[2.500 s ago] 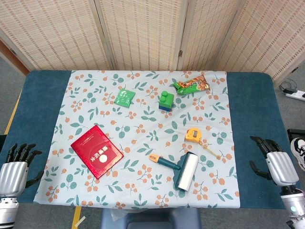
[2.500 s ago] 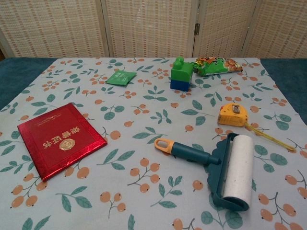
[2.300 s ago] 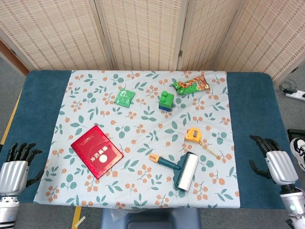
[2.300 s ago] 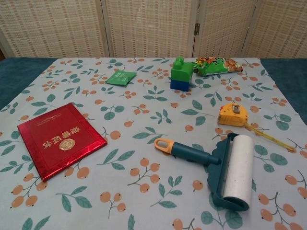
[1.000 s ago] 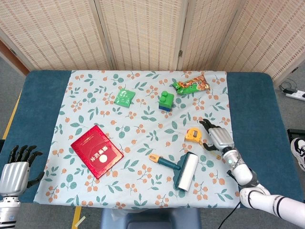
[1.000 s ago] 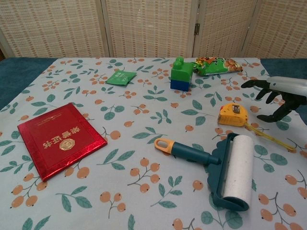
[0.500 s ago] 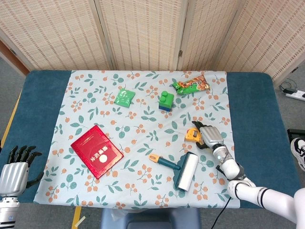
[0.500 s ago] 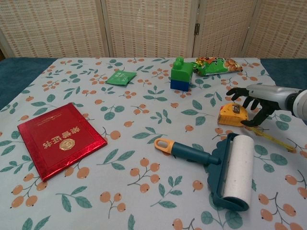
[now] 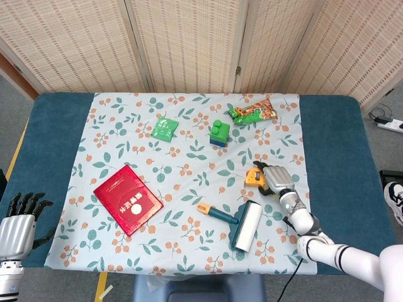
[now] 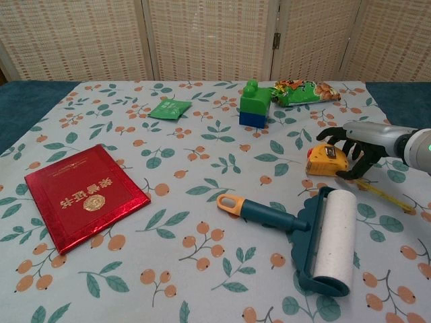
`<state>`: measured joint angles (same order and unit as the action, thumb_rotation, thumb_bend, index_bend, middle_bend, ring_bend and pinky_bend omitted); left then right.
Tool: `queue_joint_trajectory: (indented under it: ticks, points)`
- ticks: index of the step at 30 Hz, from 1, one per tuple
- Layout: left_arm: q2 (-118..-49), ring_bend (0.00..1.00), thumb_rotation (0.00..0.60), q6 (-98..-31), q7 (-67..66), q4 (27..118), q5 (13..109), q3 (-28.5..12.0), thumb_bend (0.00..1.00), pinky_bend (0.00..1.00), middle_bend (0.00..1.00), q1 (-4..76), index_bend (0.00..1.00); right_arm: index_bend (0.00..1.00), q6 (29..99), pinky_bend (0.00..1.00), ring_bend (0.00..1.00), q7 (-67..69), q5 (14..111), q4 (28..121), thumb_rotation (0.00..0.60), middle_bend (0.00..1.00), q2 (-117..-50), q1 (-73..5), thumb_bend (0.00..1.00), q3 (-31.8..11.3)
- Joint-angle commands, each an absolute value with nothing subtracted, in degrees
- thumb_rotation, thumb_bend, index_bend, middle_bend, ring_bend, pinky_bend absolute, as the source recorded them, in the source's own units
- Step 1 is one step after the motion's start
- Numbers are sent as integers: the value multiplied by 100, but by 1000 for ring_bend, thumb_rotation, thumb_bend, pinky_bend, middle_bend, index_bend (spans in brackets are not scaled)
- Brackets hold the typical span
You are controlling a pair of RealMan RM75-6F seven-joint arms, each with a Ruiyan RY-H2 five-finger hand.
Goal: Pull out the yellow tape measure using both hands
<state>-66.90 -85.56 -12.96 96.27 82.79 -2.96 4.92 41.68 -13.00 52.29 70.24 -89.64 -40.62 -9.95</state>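
Observation:
The yellow tape measure (image 9: 254,177) (image 10: 326,161) lies on the floral cloth right of centre. A short length of its tape (image 10: 388,196) trails away to the right. My right hand (image 9: 274,178) (image 10: 355,144) arches over the right side of the case with its fingers spread and the thumb low beside the tape. It hovers at the case without a clear grip. My left hand (image 9: 16,228) is low at the near left corner, off the cloth, with its fingers apart and nothing in it. The chest view does not show that hand.
A lint roller (image 9: 243,224) (image 10: 324,241) lies just in front of the tape measure. A red booklet (image 9: 128,199) (image 10: 83,196) is at the left. A green block (image 9: 219,133) (image 10: 254,105), a snack packet (image 9: 253,113) (image 10: 303,92) and a green sachet (image 9: 164,129) (image 10: 168,109) lie farther back.
My right hand came in from the table's right edge and now sits over the tape measure, slightly further left than half a second ago. The left hand sank a little.

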Motion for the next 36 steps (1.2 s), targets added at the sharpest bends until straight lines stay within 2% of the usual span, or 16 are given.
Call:
queue_joint_trajectory:
  ticks: [1, 7, 12, 22, 29, 36]
  points:
    - [-6692, 135, 600, -8559, -1299, 9629, 8285, -299, 297, 0, 200, 495, 330, 215, 4185, 310, 336, -1300, 5248, 6982, 600, 270, -8997, -4081, 425, -990]
    - [-6706, 135, 600, -8567, -1309, 9625, 8278, -310, 297, 0, 200, 496, 325, 416, 4339, 389, 432, -1288, 5302, 6927, 600, 371, -9072, -4096, 425, -1026]
    - [-6719, 135, 600, -8558, -1306, 9678, 8331, -382, 297, 0, 200, 576, 324, 518, 4547, 402, 490, -1122, 5429, 7176, 600, 446, -8952, -4001, 426, -1085]
    - [-6832, 151, 600, -8164, -929, 9848, 8524, -801, 298, 0, 200, 1207, 325, 539, 4907, 402, 510, -54, 5818, 8251, 600, 465, -8462, -3691, 426, -1446]
    - [-7283, 171, 600, -7853, -574, 9835, 8550, -1262, 298, 4, 200, 1862, 316, 540, 5102, 402, 511, 782, 6262, 8370, 600, 466, -8887, -3751, 426, -1698]
    - [-7754, 171, 600, -7580, -392, 9741, 8384, -1692, 298, 14, 200, 2482, 278, 540, 5399, 403, 509, 1356, 6642, 8266, 600, 466, -9589, -4020, 426, -1997]
